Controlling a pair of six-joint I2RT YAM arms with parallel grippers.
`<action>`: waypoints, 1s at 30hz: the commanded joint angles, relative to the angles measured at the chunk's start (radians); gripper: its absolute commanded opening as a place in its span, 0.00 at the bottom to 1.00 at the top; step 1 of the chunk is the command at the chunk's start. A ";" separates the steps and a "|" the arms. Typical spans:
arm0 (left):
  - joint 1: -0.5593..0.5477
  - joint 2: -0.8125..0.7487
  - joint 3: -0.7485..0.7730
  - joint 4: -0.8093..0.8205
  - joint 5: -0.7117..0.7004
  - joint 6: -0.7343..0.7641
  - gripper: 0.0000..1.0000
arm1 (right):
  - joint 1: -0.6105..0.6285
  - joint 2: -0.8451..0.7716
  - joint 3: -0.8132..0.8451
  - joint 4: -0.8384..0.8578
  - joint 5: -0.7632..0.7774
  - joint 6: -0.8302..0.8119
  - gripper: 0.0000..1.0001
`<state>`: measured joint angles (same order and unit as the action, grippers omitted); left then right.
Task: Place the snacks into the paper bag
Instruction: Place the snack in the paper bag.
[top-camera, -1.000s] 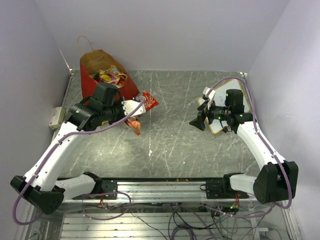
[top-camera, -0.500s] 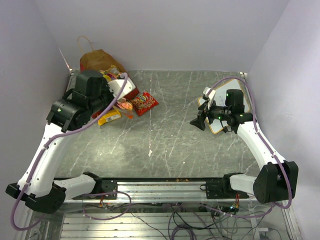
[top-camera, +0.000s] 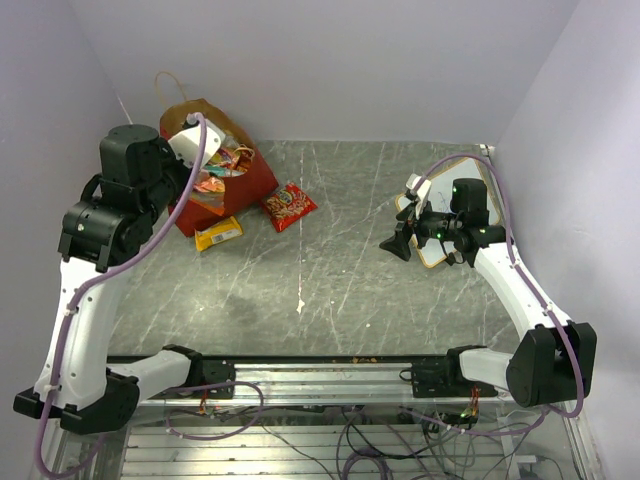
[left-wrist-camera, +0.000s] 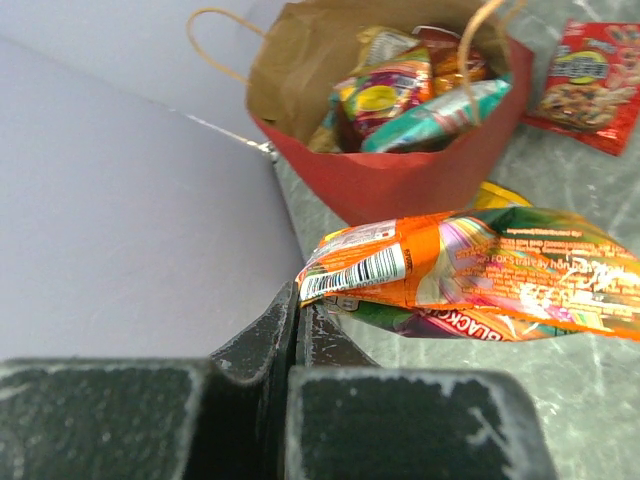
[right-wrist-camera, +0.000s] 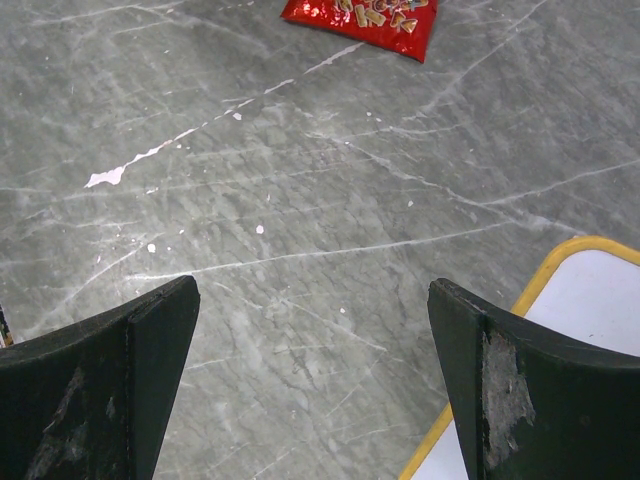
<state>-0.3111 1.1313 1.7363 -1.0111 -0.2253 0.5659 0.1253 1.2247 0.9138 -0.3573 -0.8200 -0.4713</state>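
Note:
The red paper bag (top-camera: 240, 185) stands open at the back left with several snacks inside (left-wrist-camera: 400, 100). My left gripper (top-camera: 196, 188) is raised beside its front wall (left-wrist-camera: 400, 180), shut on the corner of an orange multicolour packet (left-wrist-camera: 470, 275) that hangs just outside the bag, level with its rim. On the table lie a yellow packet (top-camera: 218, 234) and a red packet (top-camera: 289, 205), the red one also visible in the wrist views (left-wrist-camera: 585, 85) (right-wrist-camera: 365, 20). My right gripper (top-camera: 398, 243) hovers over bare table, wide open, nothing between its fingers (right-wrist-camera: 312, 290).
A white board with an orange-yellow edge (top-camera: 436, 256) lies under the right arm, its corner showing in the right wrist view (right-wrist-camera: 590, 330). Purple walls close in the left, back and right. The bag's loop handles (top-camera: 168, 85) stick up by the left wall.
My left arm has lifted and swung back-left a little by the bag's front, carrying the orange packet. A yellow packet now lies uncovered on the table. The right arm has not moved.

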 joint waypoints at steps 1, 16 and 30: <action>0.006 0.010 0.007 0.174 -0.152 0.059 0.07 | -0.006 -0.023 0.001 0.006 -0.011 -0.003 0.98; 0.024 0.256 0.045 0.530 -0.259 0.333 0.07 | -0.006 -0.032 -0.001 0.008 -0.014 -0.001 0.98; 0.102 0.455 0.111 0.548 -0.036 0.468 0.07 | -0.006 -0.039 -0.002 0.010 -0.013 -0.003 0.98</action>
<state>-0.2295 1.5738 1.7924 -0.5213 -0.3698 0.9806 0.1253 1.2037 0.9138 -0.3569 -0.8227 -0.4709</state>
